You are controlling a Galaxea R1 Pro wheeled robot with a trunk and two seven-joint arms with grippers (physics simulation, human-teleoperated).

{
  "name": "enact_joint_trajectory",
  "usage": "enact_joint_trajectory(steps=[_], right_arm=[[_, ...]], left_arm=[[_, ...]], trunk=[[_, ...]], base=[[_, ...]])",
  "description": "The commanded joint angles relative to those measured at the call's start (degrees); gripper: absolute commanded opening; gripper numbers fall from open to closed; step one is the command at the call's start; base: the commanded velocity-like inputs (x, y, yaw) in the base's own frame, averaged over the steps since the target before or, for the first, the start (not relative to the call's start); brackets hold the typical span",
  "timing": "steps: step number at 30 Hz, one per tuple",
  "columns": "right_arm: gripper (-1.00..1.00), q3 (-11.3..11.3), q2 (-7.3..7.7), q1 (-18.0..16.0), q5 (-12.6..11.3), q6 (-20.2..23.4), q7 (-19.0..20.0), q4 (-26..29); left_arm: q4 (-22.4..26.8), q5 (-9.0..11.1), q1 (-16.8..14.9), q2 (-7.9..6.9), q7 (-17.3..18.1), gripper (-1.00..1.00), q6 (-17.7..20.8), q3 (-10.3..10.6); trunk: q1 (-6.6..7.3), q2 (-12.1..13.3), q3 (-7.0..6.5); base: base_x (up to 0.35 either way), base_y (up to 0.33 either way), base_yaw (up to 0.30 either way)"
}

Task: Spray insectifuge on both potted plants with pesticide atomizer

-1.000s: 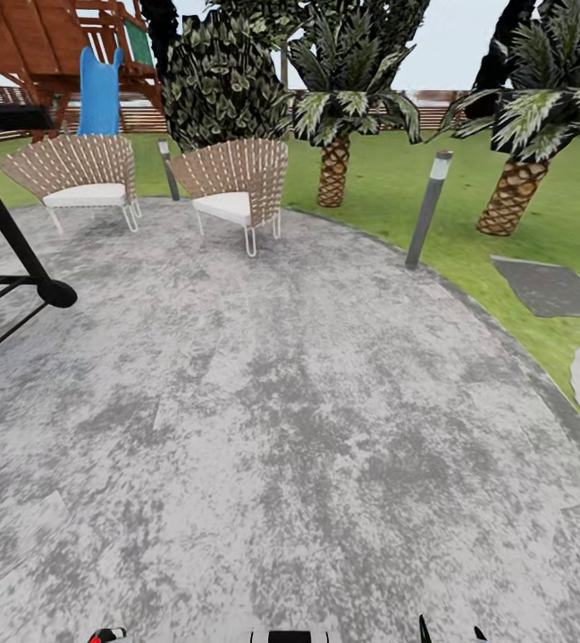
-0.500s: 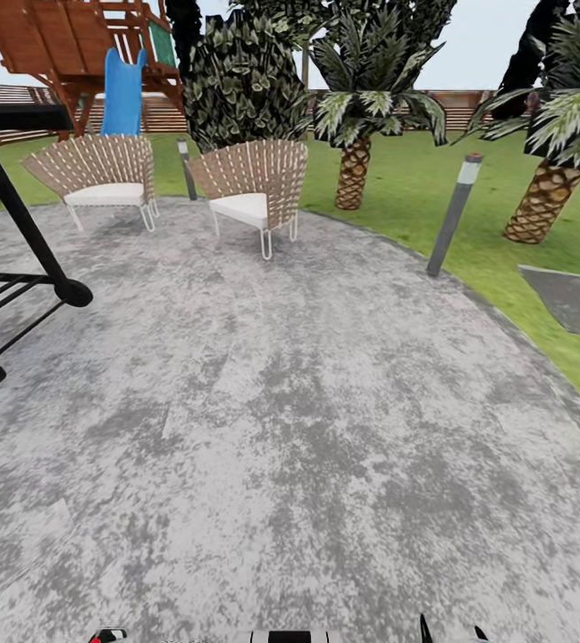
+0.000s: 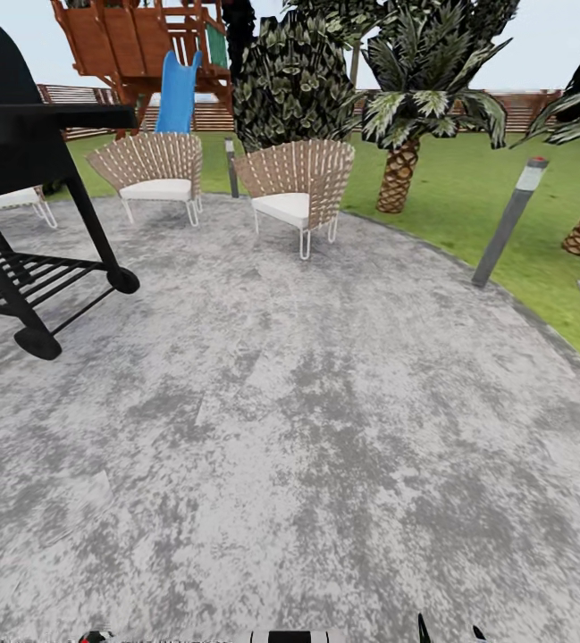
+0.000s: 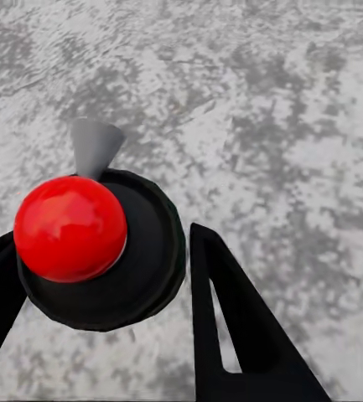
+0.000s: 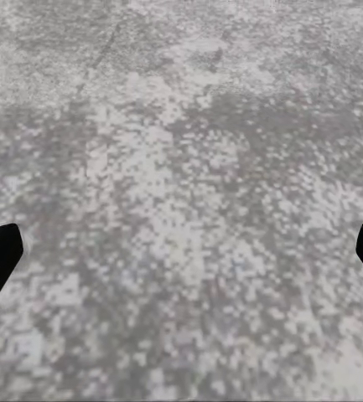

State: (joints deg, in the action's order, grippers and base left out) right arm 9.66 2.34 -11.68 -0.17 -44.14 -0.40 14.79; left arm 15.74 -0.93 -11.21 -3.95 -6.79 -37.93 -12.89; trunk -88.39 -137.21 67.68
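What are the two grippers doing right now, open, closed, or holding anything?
Left gripper: holding a round black thing with a red ball on it, above the paved patio.
Right gripper: open, empty, fingertips wide apart at the frame edges over the paving.

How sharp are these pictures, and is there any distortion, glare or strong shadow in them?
Head view: wide-angle bend, with the bollard lamp leaning and the patio edge curving; flat even light, hardly any cast shadows. Left wrist view: a soft highlight on the red ball, ground fairly sharp. Right wrist view: paving blocky and pixelated up close.
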Motion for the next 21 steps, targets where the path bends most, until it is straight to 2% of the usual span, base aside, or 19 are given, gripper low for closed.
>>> enact_joint_trajectory(steps=[1,11,21], right_arm=[[1.00,0.0,-0.01,0.0,0.0,-0.1,0.0,0.0],[1.00,0.0,0.01,0.0,0.0,-0.1,0.0,0.0],[1.00,0.0,0.00,0.0,0.0,-0.2,0.0,0.0]], left_arm=[[-0.1,-0.2,0.0,-0.01,-1.3,-1.00,-0.2,0.3],[-0.4,-0.6,0.0,0.16,-1.7,-1.00,-0.5,0.9],[-0.5,-0.3,0.0,0.13,-1.7,-1.00,-0.5,0.7]], trunk=[[0.01,0.0,0.04],[0.01,0.0,-0.22],[0.01,0.0,-0.70]], base=[[0.000,0.000,0.280],[0.011,0.000,0.271],[0.275,-0.137,0.256]])
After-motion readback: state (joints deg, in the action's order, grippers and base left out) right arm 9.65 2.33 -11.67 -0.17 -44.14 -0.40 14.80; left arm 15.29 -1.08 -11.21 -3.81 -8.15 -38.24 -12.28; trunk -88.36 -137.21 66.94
